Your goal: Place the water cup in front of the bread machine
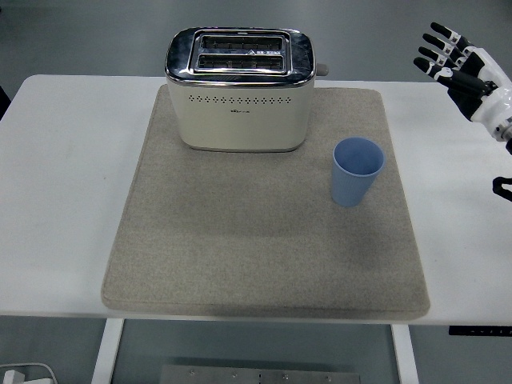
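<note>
A light blue water cup (357,170) stands upright on the grey mat (264,232), to the right of and slightly nearer than the cream toaster (239,90). The toaster sits at the mat's far middle with its two slots on top. My right hand (464,69) is high at the right edge of the picture, over the table's far right corner, fingers spread and holding nothing, well apart from the cup. The left arm is out of view.
The mat covers the middle of the white table (64,184). A white object (20,374) lies on the floor at the bottom left, under the table.
</note>
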Tool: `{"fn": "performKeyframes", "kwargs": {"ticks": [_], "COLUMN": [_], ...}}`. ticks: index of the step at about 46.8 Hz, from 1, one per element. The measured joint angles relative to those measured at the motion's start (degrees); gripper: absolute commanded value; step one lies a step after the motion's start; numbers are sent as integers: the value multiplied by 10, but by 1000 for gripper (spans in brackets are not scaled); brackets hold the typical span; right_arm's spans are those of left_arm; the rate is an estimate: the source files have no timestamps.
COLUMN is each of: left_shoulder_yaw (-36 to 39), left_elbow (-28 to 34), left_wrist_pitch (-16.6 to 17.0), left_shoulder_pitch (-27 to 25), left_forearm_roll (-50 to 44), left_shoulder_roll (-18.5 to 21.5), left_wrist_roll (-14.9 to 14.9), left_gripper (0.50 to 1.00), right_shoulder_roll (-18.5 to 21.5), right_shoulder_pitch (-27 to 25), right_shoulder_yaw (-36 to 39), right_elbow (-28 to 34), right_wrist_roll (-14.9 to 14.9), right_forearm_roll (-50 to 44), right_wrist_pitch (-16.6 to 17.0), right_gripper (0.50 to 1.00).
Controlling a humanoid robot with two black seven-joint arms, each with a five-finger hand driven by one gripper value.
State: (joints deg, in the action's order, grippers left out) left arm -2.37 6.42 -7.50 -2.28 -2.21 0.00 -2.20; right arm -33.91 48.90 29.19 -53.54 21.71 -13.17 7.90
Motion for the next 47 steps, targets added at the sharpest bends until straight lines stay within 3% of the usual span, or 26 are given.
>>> {"fn": "performKeyframes", "kwargs": {"ticks": [8, 16, 19, 24, 40, 47], "left_shoulder_yaw": [0, 0, 0, 0, 0, 0], "left_elbow": [0, 0, 0, 0, 0, 0], "left_wrist_pitch": [0, 0, 0, 0, 0, 0], "left_shoulder_pitch": [0, 0, 0, 0, 0, 0], "left_forearm_roll": [0, 0, 0, 0, 0, 0], "left_shoulder_roll": [0, 0, 0, 0, 0, 0], "left_wrist_roll": [0, 0, 0, 0, 0, 0], "left_gripper": [1000, 1000, 1000, 1000, 1000, 1000], "right_shoulder_roll": [-74, -140, -148, -153, -131, -112], "right_shoulder_pitch": [-49, -108, -124, -153, -185, -188], "right_shoulder_yaw": [0, -1, 0, 1, -5, -20], "right_elbow": [-68, -146, -159, -168, -168, -161], "right_wrist_roll": [33, 101, 116, 132, 133, 133], "right_forearm_roll": [-3, -14, -42, -107, -258, -282], "right_wrist_pitch": [2, 17, 16, 8, -44, -63], "right_gripper": [919, 919, 919, 919, 919, 919]}}
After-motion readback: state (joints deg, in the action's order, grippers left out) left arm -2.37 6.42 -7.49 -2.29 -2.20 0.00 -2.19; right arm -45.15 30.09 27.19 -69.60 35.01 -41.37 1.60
